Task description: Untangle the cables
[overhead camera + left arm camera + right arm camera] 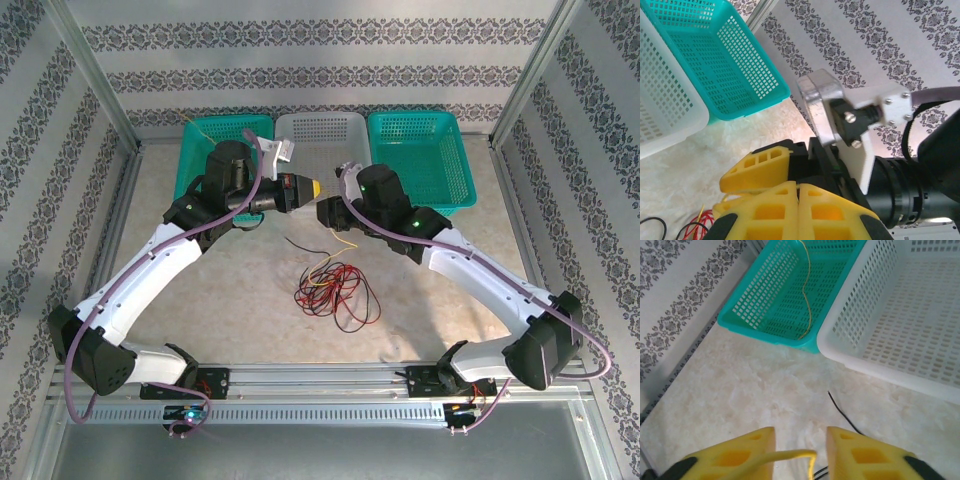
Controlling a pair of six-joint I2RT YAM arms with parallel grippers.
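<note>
Cables (pixel 335 290) lie in a heap near both grippers.
Right gripper (pixel 800 437) fingers stand apart, with a yellow cable (pixel 790 455) between them. Left gripper (pixel 798 210) fingers are pressed together.

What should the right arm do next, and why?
Probably close the right end effector on the yellow cable. The strand lies loose across the gap between its parted jaws and trails down into the tangle, so a firm grip should come before any pulling.
</note>
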